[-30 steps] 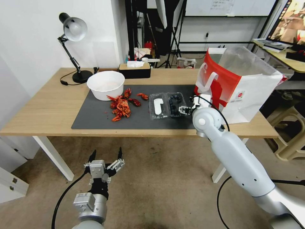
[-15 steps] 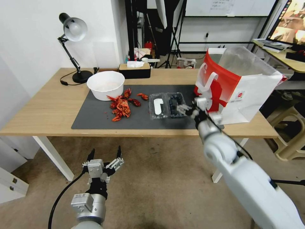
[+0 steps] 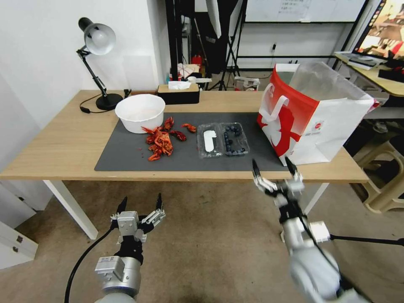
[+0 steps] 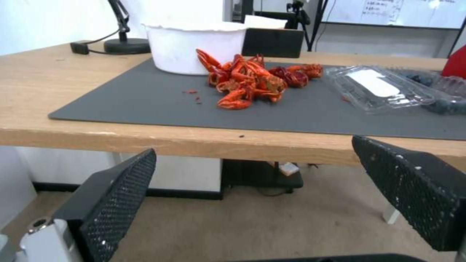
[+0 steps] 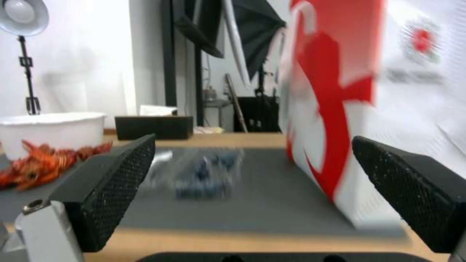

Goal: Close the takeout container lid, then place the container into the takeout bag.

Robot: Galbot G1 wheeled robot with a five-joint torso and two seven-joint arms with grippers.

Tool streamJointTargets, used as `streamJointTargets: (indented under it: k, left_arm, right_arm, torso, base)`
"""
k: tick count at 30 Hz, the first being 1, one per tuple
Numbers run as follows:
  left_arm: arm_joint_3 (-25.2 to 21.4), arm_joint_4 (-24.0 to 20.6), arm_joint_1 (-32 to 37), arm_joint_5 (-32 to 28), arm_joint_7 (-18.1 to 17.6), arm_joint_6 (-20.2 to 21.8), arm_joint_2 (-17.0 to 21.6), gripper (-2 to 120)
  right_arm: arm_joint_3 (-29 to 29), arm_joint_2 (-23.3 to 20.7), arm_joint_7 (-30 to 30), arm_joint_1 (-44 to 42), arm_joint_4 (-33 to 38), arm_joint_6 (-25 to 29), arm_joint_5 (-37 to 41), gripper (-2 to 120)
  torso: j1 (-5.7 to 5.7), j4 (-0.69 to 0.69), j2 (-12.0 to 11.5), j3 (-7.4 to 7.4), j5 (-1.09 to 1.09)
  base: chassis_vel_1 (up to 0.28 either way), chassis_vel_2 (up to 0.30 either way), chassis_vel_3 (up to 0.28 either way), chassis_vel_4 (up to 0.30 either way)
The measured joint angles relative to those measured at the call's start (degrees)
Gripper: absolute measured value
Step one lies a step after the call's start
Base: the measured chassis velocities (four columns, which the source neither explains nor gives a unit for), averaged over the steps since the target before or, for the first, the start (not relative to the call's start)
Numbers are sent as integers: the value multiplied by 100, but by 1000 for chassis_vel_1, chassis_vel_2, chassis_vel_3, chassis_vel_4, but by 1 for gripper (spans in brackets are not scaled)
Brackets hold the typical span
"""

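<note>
I see the takeout container (image 3: 222,139) lying open at the centre of the dark mat (image 3: 126,155) on the worktop (image 3: 63,143), its lid (image 3: 209,142) flat at 9 o'clock of the berry half; the takeout bag (image 3: 313,113) stands at its 3 o'clock; my right gripper (image 3: 273,172) hangs off the worktop's front edge at 5 o'clock, fingers spread wide, empty; my left gripper (image 3: 141,206) waits at 7 o'clock, fingers apart, empty.

Lab or studio workroom, light stands (image 3: 229,38) and whiteboard (image 3: 303,10) at upper centre, monitor desk (image 3: 378,73) upper right, carpeted floor (image 3: 202,244)
</note>
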Motion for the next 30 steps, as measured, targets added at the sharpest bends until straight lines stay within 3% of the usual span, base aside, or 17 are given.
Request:
streamJointTargets:
  k: [6, 17, 24, 30]
  left_arm:
    - [82, 40, -27, -27, 16, 1, 43, 100]
    - [177, 39, -98, -248, 18, 56, 87, 100]
    - [211, -155, -275, -1060, -56, 243, 170, 100]
    - [262, -386, -587, -2308, -299, 413, 247, 100]
  right_arm:
    - [128, 378, -42, -579, -28, 266, -213, 100]
    - [117, 504, -60, -634, -50, 206, -301, 100]
    - [86, 444, -123, -603, -33, 106, -279, 100]
    - [-12, 375, -171, -500, -62, 12, -229, 100]
  torso:
    - [0, 2, 0, 0, 0]
    - [0, 2, 0, 1, 0]
    - [2, 2, -1, 1, 0]
    - [2, 0, -1, 1, 0]
  base:
    - [0, 0, 0, 0]
    - [0, 0, 0, 0]
    - [0, 0, 0, 0]
    - [0, 0, 0, 0]
